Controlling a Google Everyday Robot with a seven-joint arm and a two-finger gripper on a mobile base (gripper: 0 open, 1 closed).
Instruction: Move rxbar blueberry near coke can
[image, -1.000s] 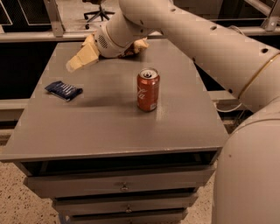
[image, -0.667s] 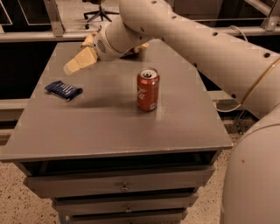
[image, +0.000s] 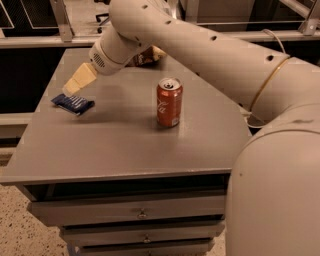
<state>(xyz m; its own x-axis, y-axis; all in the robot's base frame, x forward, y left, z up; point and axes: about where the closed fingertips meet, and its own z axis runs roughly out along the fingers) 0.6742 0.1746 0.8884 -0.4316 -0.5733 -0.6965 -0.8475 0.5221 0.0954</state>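
Note:
The rxbar blueberry, a small flat dark-blue wrapped bar, lies near the left edge of the grey table. The coke can, red with a silver top, stands upright near the table's middle, well to the right of the bar. My gripper with pale yellow fingers hangs at the end of the white arm just above and behind the bar, pointing down-left at it.
A brown-and-cream crinkled snack bag lies at the back of the table, mostly hidden behind the arm. Drawers sit under the tabletop. The robot's white body fills the right side. A railing runs behind the table.
My gripper has moved down and to the left, from the back of the table to just above the blue bar. The bar and the can have not moved.

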